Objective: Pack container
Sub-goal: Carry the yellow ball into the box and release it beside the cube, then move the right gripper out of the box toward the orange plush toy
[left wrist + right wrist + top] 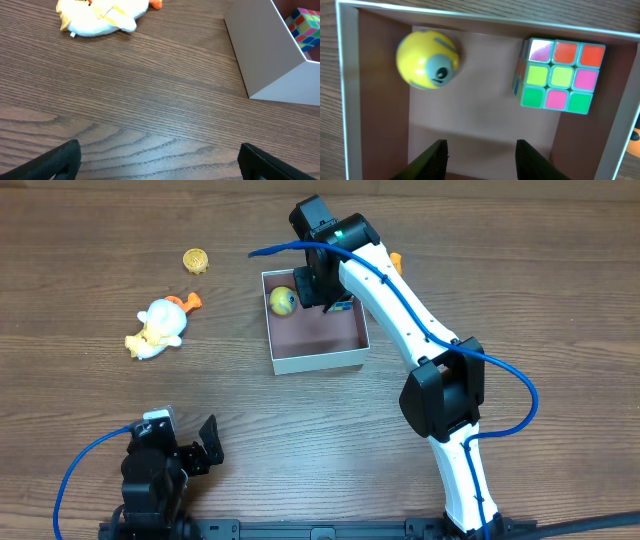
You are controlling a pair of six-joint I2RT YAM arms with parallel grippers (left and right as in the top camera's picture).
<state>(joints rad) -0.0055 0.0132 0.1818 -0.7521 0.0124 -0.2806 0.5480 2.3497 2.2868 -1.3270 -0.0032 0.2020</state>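
The container (318,361) is a square white-walled box with a pink-brown inside, at the table's middle. In it lie a yellow ball toy (282,301) and a colourful puzzle cube (560,75). My right gripper (481,155) is open and empty, hovering over the container's far part, above its floor (480,115); the ball (426,59) is ahead to its left. My left gripper (160,167) is open and empty, low over the table near the front left. A white and yellow duck toy (157,328) and a small gold toy (196,260) lie left of the container.
A small orange thing (396,262) peeks out behind the right arm, beyond the container. The duck (102,15) and the container's white corner (272,60) show ahead of the left gripper, with the cube (304,27) inside it.
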